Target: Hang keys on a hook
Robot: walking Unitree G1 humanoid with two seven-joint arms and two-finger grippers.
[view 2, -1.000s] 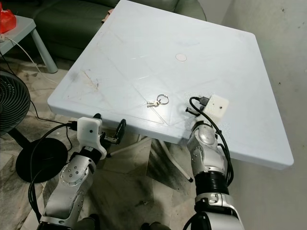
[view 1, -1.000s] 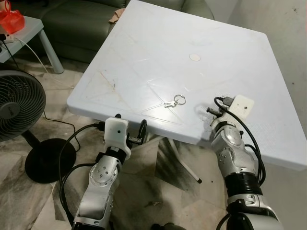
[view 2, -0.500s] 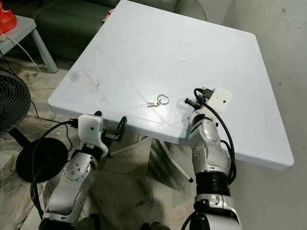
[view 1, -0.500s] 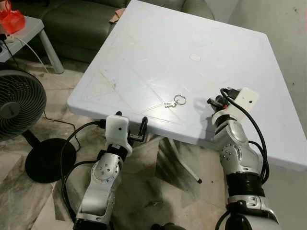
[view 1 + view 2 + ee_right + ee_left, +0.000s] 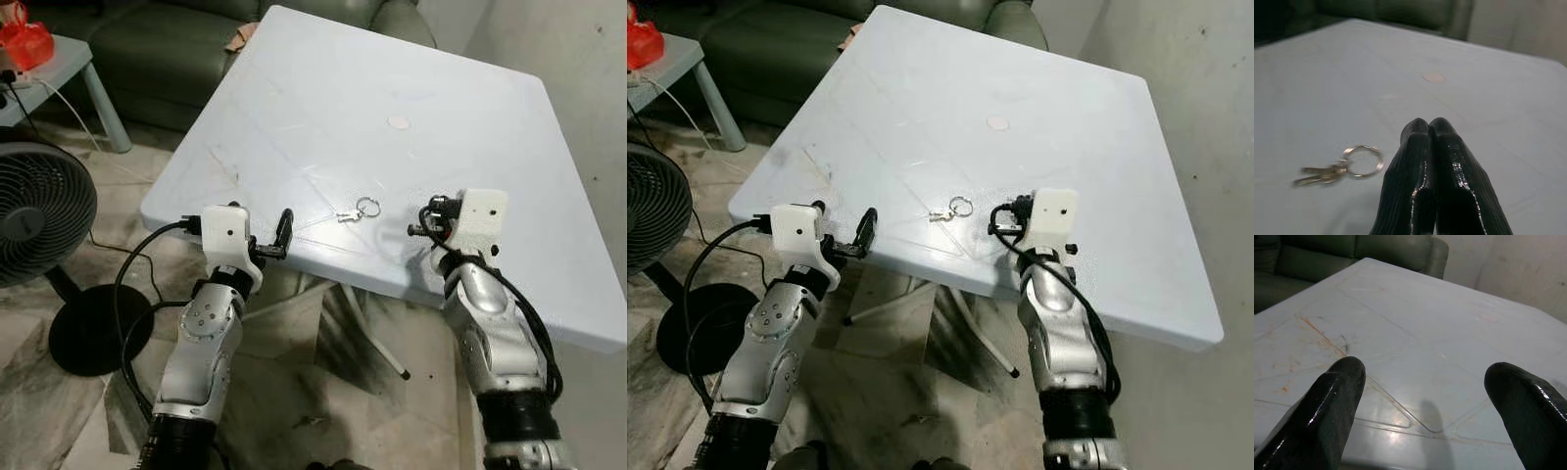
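1. Over the near edge of the white desk [image 5: 323,108], toward its right side, we see the right tool [image 5: 994,223] with its two black fingers [image 5: 1442,166] pressed together, holding nothing and pointing forward toward the far side of the desk.
2. At the near left edge of the desk we see the left tool [image 5: 272,238]; its two black fingers [image 5: 1327,406] are spread wide apart with nothing between them, and they hover just above the desk surface.
3. We count one set of keys [image 5: 358,209]: a silver ring with what look like two small keys attached, lying flat on the desk near its front edge, between the two tools and closer to the right one. In the right wrist view the keys [image 5: 1339,168] lie near the shut fingertips and apart from them, slightly blurred.
4. We can read no writing or brand marks on anything.
5. We count one small round pale disc [image 5: 397,122] lying farther back on the desk, well apart from the keys.
6. On the floor to the left stands one dark fan [image 5: 34,211] on a round base, with a dark green sofa [image 5: 162,49] behind the desk and a small white side table [image 5: 69,59] carrying something red [image 5: 22,39].
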